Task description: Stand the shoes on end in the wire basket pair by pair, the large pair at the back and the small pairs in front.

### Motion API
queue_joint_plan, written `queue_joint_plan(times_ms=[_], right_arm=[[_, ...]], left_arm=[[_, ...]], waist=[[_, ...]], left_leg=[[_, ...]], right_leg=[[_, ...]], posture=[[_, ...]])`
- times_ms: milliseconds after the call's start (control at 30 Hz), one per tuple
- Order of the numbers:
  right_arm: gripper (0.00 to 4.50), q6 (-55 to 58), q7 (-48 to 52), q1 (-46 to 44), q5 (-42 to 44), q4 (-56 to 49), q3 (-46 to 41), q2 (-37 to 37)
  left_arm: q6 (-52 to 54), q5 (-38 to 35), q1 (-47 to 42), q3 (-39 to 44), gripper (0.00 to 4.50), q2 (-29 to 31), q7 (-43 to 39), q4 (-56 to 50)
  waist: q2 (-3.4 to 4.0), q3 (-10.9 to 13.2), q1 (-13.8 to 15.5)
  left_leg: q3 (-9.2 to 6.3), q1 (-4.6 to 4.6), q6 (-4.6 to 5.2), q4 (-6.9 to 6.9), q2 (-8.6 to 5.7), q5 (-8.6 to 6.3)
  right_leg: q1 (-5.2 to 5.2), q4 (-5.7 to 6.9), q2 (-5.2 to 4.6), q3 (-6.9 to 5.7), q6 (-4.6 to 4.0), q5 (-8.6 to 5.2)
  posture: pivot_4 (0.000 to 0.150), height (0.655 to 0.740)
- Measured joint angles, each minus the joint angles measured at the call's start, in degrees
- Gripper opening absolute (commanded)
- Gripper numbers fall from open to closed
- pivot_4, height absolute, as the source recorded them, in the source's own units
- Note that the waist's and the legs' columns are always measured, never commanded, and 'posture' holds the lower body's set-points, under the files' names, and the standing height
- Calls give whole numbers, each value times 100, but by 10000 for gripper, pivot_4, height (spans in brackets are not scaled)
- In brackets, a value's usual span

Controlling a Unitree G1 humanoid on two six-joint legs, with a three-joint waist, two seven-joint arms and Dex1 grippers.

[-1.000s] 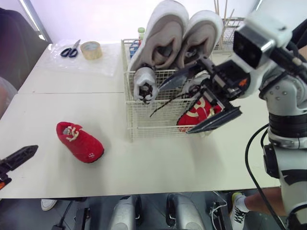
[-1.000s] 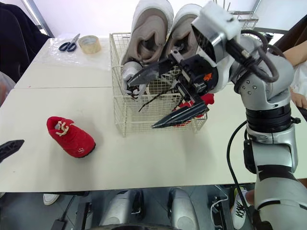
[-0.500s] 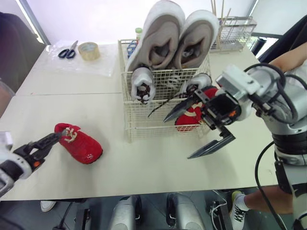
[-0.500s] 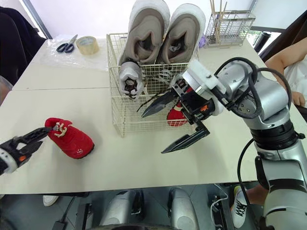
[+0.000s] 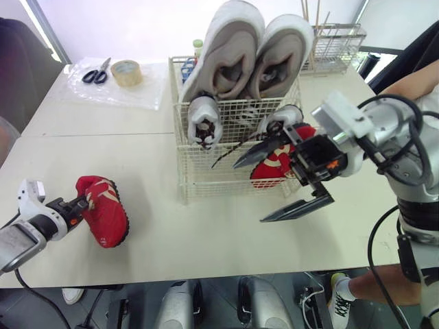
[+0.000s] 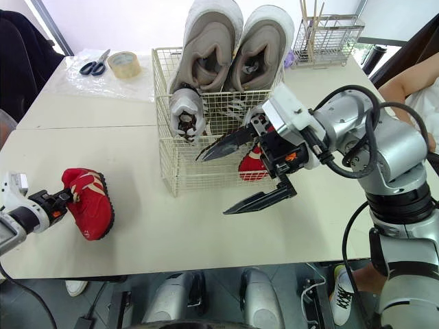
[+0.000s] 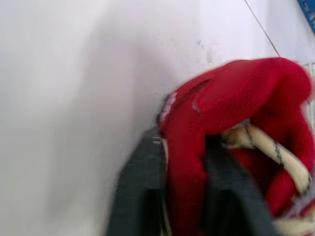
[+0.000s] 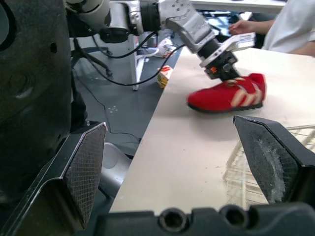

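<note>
Left eye view: a white wire basket stands on a pale surface. Two large grey shoes stand on end along the back of the basket, toes up, rising well above its rim. In front of them, inside the basket, a small grey and white shoe stands at the left and a matching one at the right, with dark laces trailing through the wire. A second red shoe shows through the mesh at the basket's front right corner.

Well to the left of the basket, nearer the robot, a loose red shoe with cream laces sits on the surface. The left gripper is closed on the side of its collar, by the laces; in the left wrist view one black finger lies outside the collar and the other inside. The right wrist view shows the sole down at the surface.

The right gripper hangs just in front of the basket's right half, its two black fingers spread wide apart and holding nothing.

Behind the basket to the left lie scissors and a roll of tape on clear plastic. Behind it to the right stands a smaller wire rack. A person's arm shows to the right of that rack.
</note>
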Motion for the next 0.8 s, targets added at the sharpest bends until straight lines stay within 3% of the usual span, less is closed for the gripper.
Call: queue_joint_plan(times_ms=[167,333,533,667,800], right_arm=[[45000,110,-290,-41,5,168,-134,13],[45000,243,-514,-485,-5,714,-298,57],[45000,-15,-186,-1054,-452,1549,-117,108],[45000,-131,-63,-1129,-741,1962,-21,104],[45000,-128,-226,-1140,-906,2070,-40,123]], left_arm=[[-337,-44,-192,802,3100,101,79,-839],[-969,155,-1009,1069,3100,529,355,-2606],[-1750,555,-2329,-158,3100,464,510,-4421],[-1746,1202,-2706,-1107,3100,351,459,-4409],[-1987,2129,-3166,-1849,3100,-233,66,-4125]], waist=[[-4,1,21],[-2,1,8],[-2,0,14],[-3,1,33],[-5,1,58]], left_leg=[[0,-2,-1,0,-2,1],[4,-1,0,0,-23,0],[22,3,27,2,-27,10],[20,1,25,17,-12,16],[22,1,27,26,-10,17]], right_leg=[[0,-1,-5,0,-1,0],[4,-5,-22,0,0,0],[13,-5,-17,-1,23,13],[13,4,17,-3,29,16],[18,6,40,-7,51,27]], posture=[[1500,7371],[1500,7371],[1500,7371],[1500,7371],[1500,7371]])
